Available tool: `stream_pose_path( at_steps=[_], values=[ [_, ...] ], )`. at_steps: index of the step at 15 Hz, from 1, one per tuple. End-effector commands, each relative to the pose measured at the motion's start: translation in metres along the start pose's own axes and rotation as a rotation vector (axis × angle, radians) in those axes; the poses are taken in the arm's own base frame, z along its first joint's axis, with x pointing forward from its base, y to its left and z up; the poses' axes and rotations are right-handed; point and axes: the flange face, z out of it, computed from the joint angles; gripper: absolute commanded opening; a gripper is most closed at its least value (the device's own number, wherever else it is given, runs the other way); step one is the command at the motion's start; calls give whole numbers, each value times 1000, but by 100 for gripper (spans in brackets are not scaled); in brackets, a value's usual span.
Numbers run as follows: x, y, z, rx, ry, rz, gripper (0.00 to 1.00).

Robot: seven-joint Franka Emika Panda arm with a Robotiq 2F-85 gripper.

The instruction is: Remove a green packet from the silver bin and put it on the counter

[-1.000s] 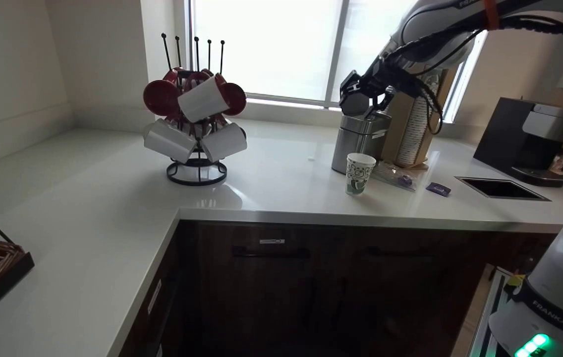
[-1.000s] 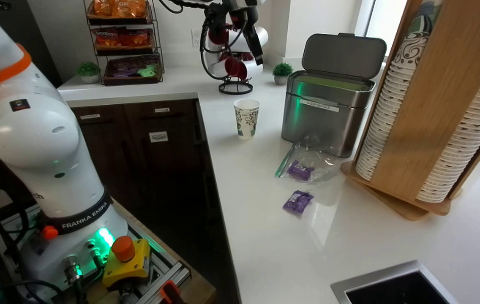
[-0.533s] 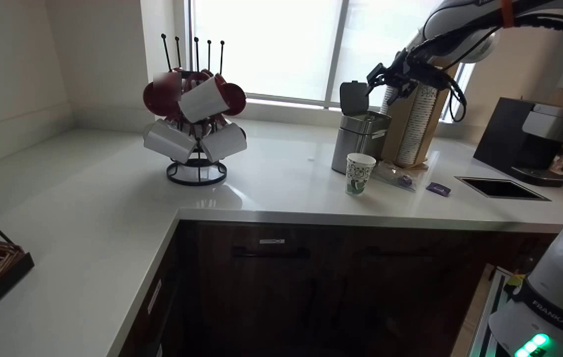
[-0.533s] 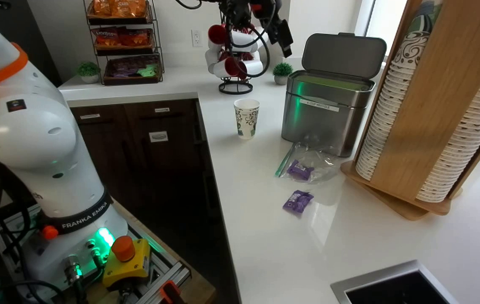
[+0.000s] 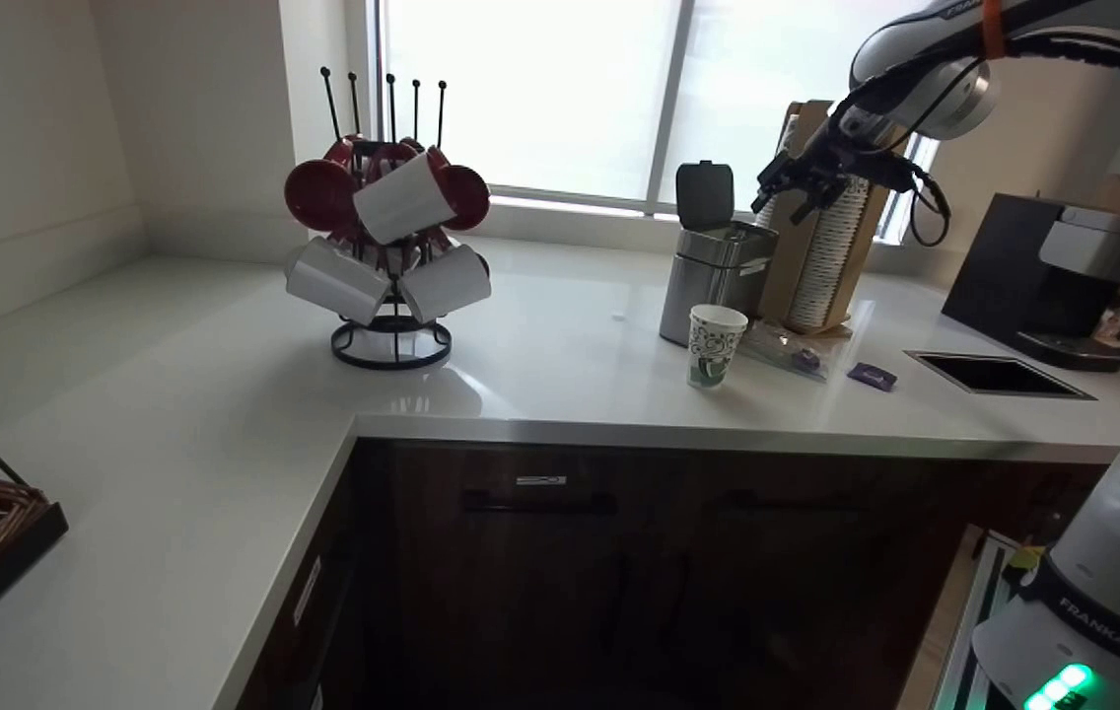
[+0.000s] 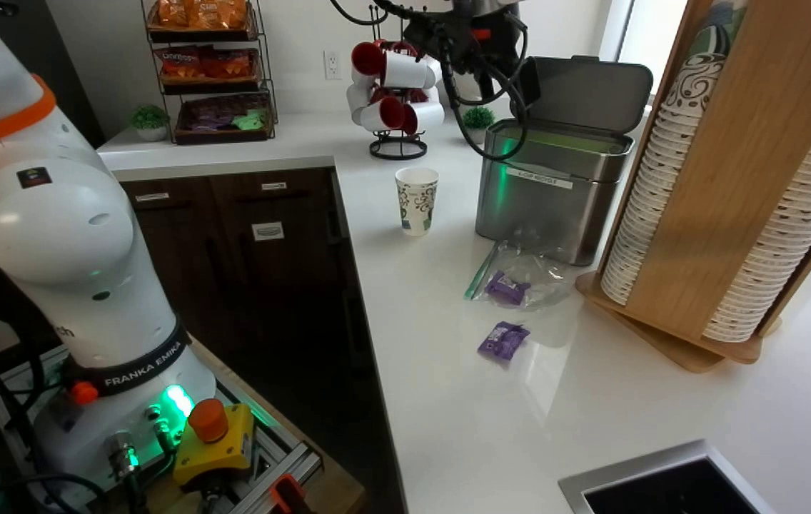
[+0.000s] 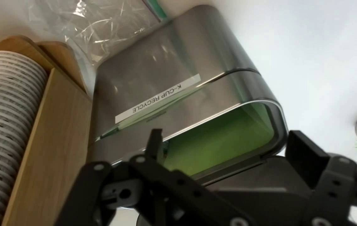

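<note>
The silver bin stands upright on the pale counter with its lid raised. It also shows in an exterior view and in the wrist view. My gripper is above the bin's cup-tower side, pointing down at a slant. In the wrist view my gripper is open and empty, its fingers wide apart across the bin's mouth. The bin's inside looks green. A small dark, multicoloured bit shows beside the left finger. No separate green packet can be made out in the bin.
A wooden tower of paper cups stands close beside the bin. A paper cup, a clear bag and a purple packet lie near. A mug rack and a snack rack with a green item stand farther off.
My gripper has moved over toward the bin and cup tower, rightward in both exterior views, and lowered a little in the last half second. The bin, cup and purple packets have not moved.
</note>
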Motion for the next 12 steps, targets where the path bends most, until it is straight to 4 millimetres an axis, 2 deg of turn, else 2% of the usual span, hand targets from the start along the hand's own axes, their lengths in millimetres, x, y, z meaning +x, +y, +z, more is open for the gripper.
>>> stream_pose_path(
  at_steps=[1,7,8,12],
  values=[
    [23,4,17,-38,-78,-50,100],
    [52,8,45,-91,-138,-71,100],
    [41,5,36,-78,-105,-60,100],
    [51,6,47,-91,-112,-62,100]
  ],
)
